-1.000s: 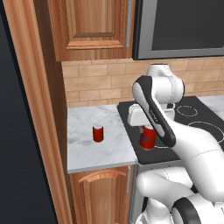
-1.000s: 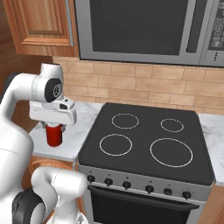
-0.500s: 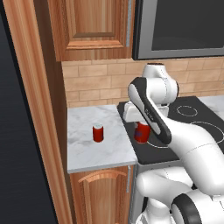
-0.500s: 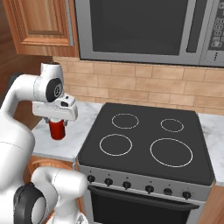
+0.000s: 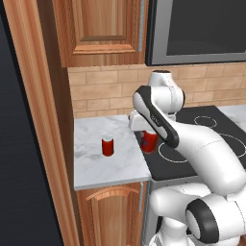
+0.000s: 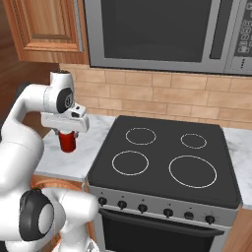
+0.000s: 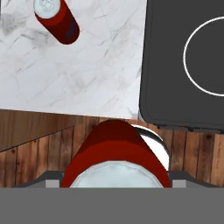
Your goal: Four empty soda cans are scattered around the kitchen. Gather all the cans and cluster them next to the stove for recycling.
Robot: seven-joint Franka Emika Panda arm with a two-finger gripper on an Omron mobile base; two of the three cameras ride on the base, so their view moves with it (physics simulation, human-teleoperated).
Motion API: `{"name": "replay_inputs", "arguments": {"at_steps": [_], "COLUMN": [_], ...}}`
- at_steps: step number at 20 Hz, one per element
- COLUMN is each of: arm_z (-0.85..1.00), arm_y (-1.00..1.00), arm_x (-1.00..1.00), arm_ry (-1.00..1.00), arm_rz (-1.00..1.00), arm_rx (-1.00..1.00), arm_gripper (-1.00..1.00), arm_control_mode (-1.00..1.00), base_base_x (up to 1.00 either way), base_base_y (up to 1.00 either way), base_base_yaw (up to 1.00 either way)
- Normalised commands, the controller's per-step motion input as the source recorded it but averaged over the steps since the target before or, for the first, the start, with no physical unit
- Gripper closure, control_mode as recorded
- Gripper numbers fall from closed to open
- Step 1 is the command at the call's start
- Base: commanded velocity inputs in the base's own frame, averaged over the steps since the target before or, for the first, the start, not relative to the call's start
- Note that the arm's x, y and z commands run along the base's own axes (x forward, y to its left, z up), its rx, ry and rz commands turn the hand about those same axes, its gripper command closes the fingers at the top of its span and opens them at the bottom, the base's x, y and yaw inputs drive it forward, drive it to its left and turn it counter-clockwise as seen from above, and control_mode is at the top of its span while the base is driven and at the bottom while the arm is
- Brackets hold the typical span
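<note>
Fingers (image 6: 67, 134) of the white arm are clamping one red soda can (image 6: 67, 141) and holding it upright at the left-centre of the right base view, over the marble counter (image 6: 69, 162) just left of the stove (image 6: 162, 162). In the left base view the held can is showing at the centre of the frame beside the cooktop's left edge, half hidden by the forearm, while a second can (image 5: 108, 146) is standing upright on the counter to its left, well apart. That second can is appearing in the hand view at the upper left, on the marble, with the held can's silver top filling the lower middle and a white burner ring at the right edge. Compared with a second ago, the held can is sitting higher and farther back in both base views; the second can is staying where it was.
</note>
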Motion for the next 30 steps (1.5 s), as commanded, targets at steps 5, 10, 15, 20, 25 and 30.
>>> {"name": "replay_inputs", "arguments": {"at_steps": [5,10,15,20,25,30], "arm_z": [-0.13,-0.17,-0.29,-0.26,-0.1,-0.07], "arm_y": [0.15,0.13,0.09,0.01,0.05,0.07], "arm_x": [0.35,0.32,0.33,0.26,0.15,0.11], "arm_ry": [0.0,0.0,0.0,0.0,0.0,0.0], "arm_rz": [0.0,0.0,0.0,0.0,0.0,0.0], "arm_rx": [0.0,0.0,0.0,0.0,0.0,0.0], "arm_gripper": [1.0,1.0,1.0,1.0,1.0,1.0], "arm_control_mode": [-1.0,-1.0,-1.0,-1.0,-1.0,-1.0], "base_base_x": [0.0,0.0,0.0,0.0,0.0,0.0], "base_base_y": [0.0,0.0,0.0,0.0,0.0,0.0], "base_base_yaw": [0.0,0.0,0.0,0.0,0.0,0.0]}}
